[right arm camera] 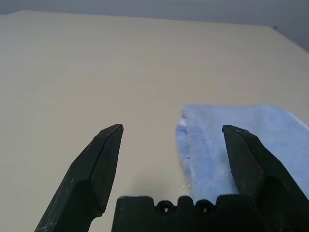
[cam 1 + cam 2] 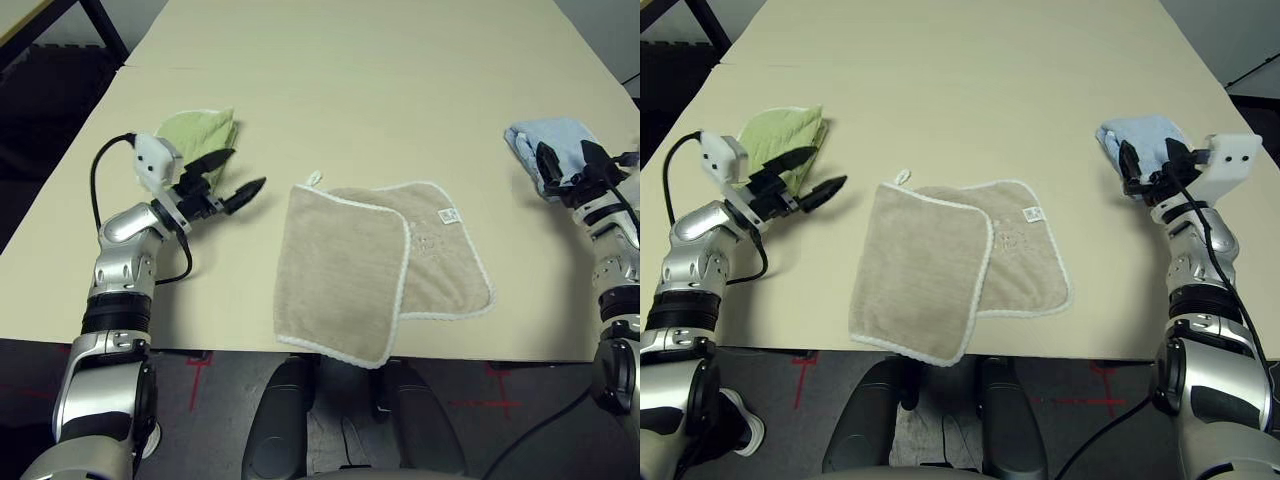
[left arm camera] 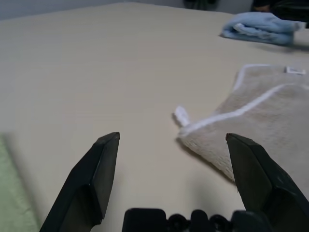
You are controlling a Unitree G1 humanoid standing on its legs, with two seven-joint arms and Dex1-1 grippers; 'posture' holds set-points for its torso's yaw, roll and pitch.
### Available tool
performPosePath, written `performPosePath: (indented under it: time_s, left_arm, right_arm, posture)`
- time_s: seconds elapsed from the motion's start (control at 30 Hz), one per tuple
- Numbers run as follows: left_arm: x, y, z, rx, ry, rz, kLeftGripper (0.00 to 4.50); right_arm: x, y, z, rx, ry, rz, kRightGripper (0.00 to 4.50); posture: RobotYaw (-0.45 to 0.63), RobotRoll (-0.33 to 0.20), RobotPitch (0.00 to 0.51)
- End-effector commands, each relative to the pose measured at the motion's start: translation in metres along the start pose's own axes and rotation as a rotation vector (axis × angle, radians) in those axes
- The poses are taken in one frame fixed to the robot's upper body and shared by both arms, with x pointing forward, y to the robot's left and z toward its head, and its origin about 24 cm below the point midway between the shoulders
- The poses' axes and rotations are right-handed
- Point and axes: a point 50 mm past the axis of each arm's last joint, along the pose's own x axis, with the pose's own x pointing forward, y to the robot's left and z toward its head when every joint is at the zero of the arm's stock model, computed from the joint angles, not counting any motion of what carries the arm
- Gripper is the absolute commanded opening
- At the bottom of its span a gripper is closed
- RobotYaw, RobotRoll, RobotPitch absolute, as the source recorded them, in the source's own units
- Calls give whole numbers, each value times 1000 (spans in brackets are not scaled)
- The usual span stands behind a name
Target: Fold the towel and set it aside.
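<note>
Towel [image 2: 385, 275] lies flat near the front edge of the table [image 2: 350, 90], centered between the 2 arms, left half folded over the right (white loop at the far left corner, label on the far right corner). Left gripper [image 2: 241, 176] has its fingers spread wide, holding nothing, tips aimed toward the towel's loop corner, just in front of the green towel [image 2: 200, 130]. Right gripper [image 2: 1152, 163] is also wide apart and empty, sitting over the blue towel [image 2: 1140, 140].

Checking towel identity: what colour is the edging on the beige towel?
White stitched edging on the towel, clearest in the left eye view.
</note>
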Motion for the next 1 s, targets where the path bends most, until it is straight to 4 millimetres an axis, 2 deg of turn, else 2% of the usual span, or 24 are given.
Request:
performPosePath:
  time_s: [0.03, 0.27, 0.4, 0.6, 1.0]
  left_arm:
    - [3, -4, 0, -2, 31, -76, 4475]
    - [2, -7, 1, 24, 43, -110, 4475]
    - [2, -8, 2, 50, 47, -123, 4475]
    - [3, -8, 5, 70, 47, -134, 4475]
    - [5, -12, 10, 83, 26, -135, 4475]
  right_arm:
    - [1, -3, 5, -14, 28, 68, 4500]
    - [10, 8, 11, -49, 162, 327, 4500]
    - [21, 22, 16, -172, 340, 546, 4500]
    - [38, 47, 17, -256, 521, 762, 4500]
    - [53, 70, 11, -363, 617, 835, 4500]
  posture:
    - [1, 0, 285]
    - [-5, 0, 285]
    - [-7, 0, 279]
    - [3, 0, 271]
    - [10, 0, 268]
